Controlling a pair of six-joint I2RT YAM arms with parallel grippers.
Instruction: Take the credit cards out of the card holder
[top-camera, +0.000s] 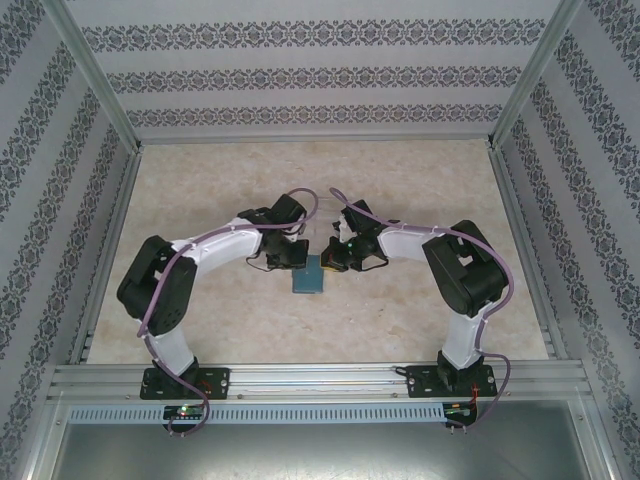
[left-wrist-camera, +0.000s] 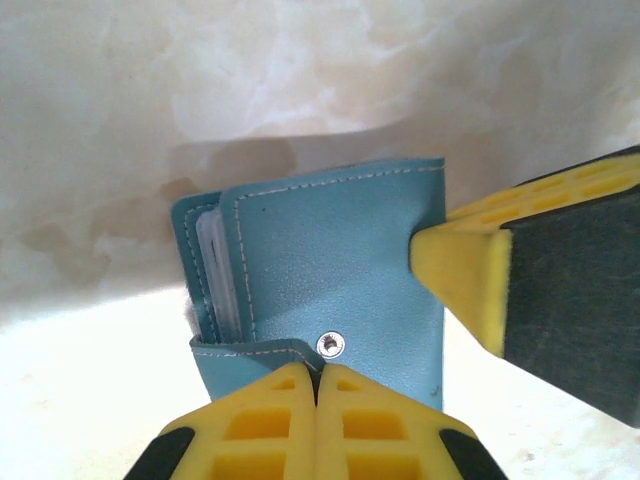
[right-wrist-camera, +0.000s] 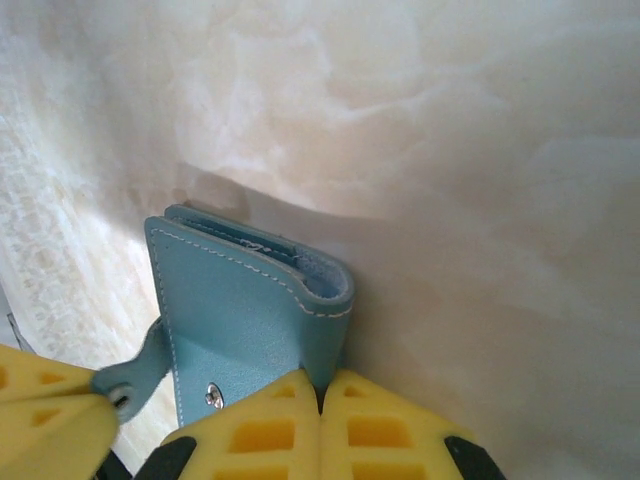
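The teal-blue card holder sits closed at the middle of the table between both grippers. In the left wrist view my left gripper is shut on the card holder's side tab, right beside the metal snap. Pale thin edges show in its open side, and I cannot tell whether they are the credit cards. In the right wrist view my right gripper is shut on the folded spine edge of the card holder. The tab stretches left into the other gripper's fingers.
The table is pale and marbled, with patterned walls on three sides and metal rails along the edges. The right gripper's yellow finger presses against the card holder's right edge in the left wrist view.
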